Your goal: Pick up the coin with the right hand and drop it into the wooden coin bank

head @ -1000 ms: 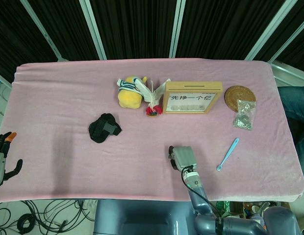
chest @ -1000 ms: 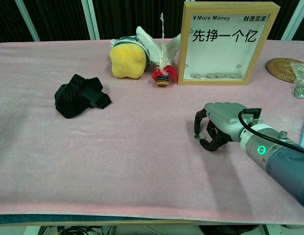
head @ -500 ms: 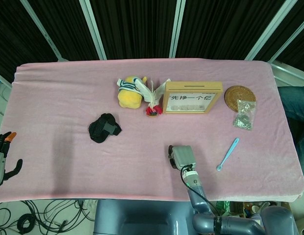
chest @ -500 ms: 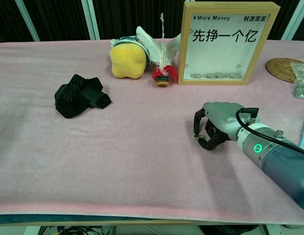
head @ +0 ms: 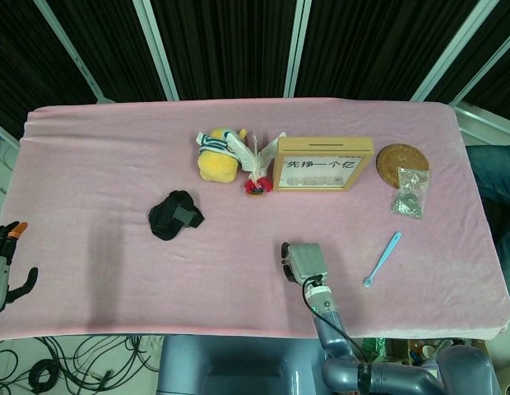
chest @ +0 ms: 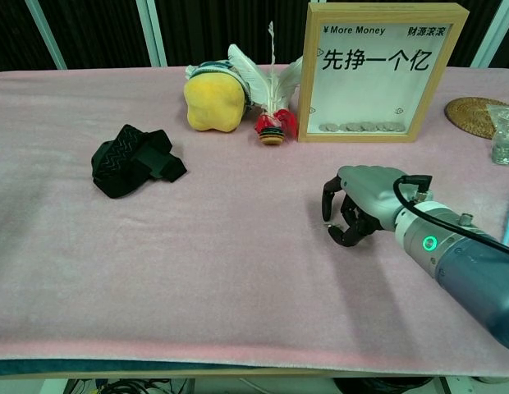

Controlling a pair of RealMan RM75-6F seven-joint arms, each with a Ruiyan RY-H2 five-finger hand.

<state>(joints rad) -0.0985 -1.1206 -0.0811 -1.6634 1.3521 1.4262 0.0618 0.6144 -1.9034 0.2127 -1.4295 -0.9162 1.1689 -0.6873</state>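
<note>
The wooden coin bank (head: 322, 164) (chest: 384, 72) stands upright at the back centre, with its slot on top and several coins behind its clear front. My right hand (head: 303, 263) (chest: 361, 212) hovers just above the pink cloth in front of the bank, fingers curled down and inward. A small pale glint at its fingertips looks like the coin (chest: 325, 222), pinched there and mostly hidden. My left hand (head: 3, 267) hangs off the table's front left corner, fingers apart and holding nothing.
Left of the bank sit a yellow plush toy (chest: 213, 100) and a feather shuttlecock (chest: 273, 125). A black cloth (chest: 133, 161) lies at the left. A woven coaster (head: 401, 162), a small bag (head: 410, 196) and a blue spoon (head: 382, 258) lie at the right.
My right hand has risen slightly and shifted a little toward the bank, fingers still curled. The left hand has not moved.
</note>
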